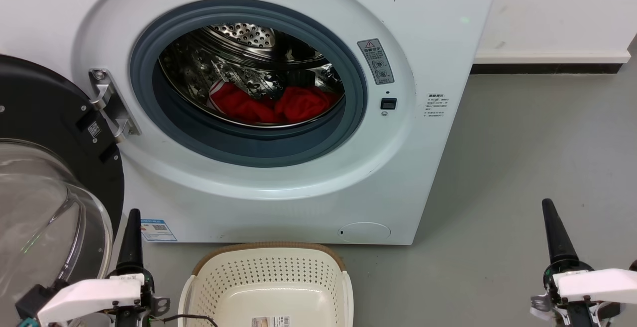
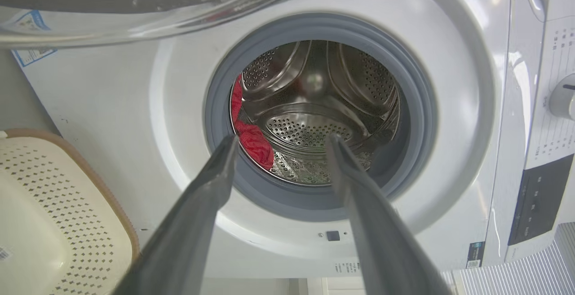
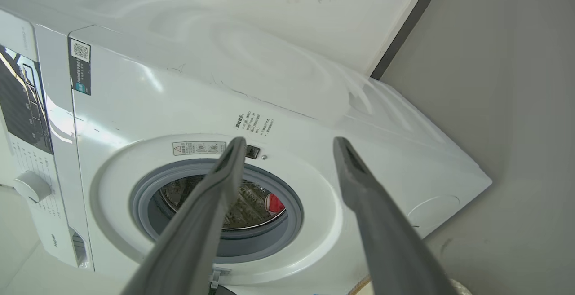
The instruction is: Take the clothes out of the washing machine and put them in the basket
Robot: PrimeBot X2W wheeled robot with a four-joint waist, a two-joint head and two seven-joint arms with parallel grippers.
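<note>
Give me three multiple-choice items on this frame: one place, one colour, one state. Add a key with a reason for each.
1. Where does the basket stand relative to the washing machine?
A. on top of it
B. inside it
C. on the floor in front of it

2. What colour are the clothes in the drum?
A. red
B. blue
C. white

3. How is the left pincer?
A. shut on cloth
B. open, holding nothing
C. shut, empty

Key:
1 C, since the head view shows it on the grey floor just before the machine's front.
2 A, since red fabric lies at the bottom of the drum.
3 B, since the left wrist view shows its two fingers apart with nothing between them.
</note>
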